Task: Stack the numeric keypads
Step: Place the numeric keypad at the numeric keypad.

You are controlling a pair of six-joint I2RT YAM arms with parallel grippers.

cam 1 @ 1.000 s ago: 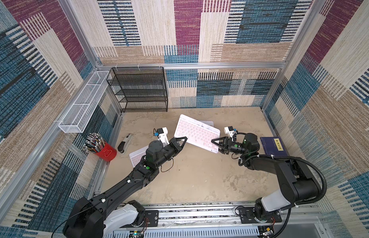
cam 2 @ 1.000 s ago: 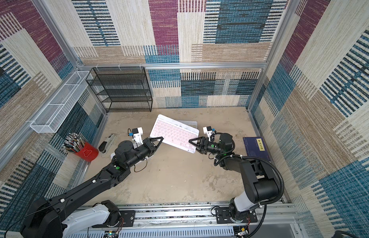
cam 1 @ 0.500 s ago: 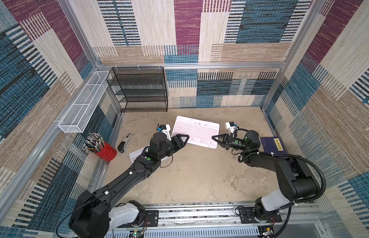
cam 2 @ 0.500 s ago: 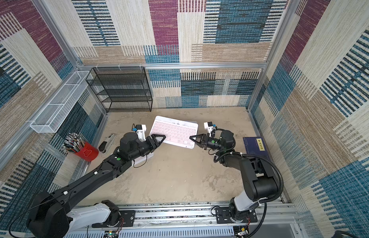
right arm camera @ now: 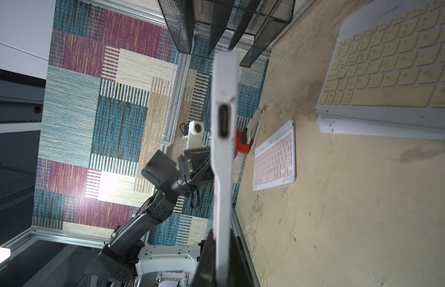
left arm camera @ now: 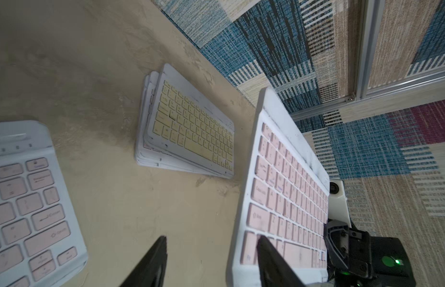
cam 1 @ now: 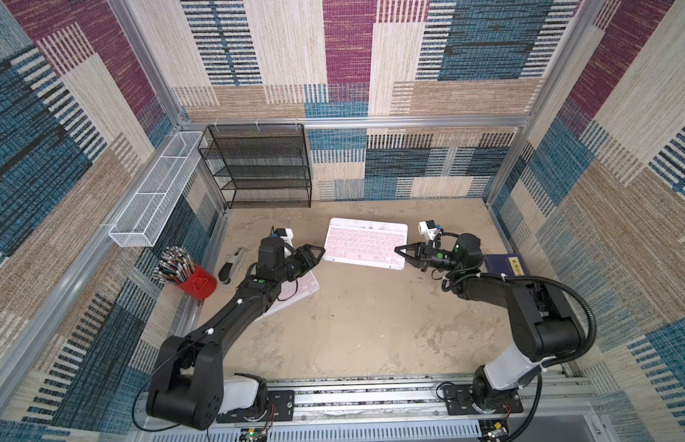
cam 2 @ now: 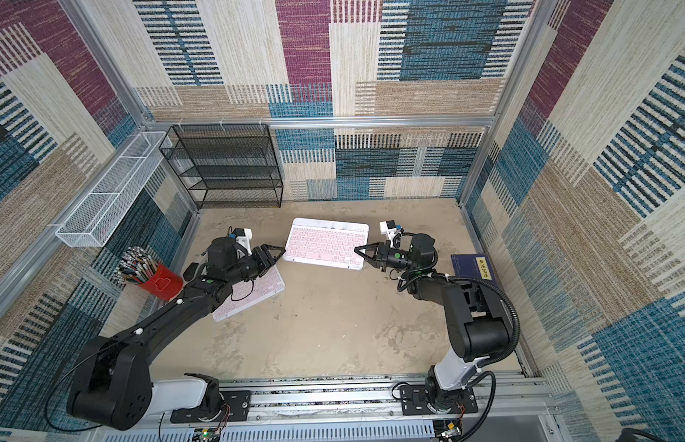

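The right claw (cam 1: 398,250) is clamped on the right short edge of a pink keypad (cam 1: 365,245), holding it above the yellow-topped stack (left arm camera: 191,134) of several keypads near the middle of the bench's (cam 1: 352,325) back edge. The left claw (cam 1: 318,254) stands open at the opposite short edge, gripping nothing. The held one is not yet set down. A second pink keypad (cam 2: 264,285) lies unstacked near the left edge, under the left arm. By my reckoning, two placements are left.
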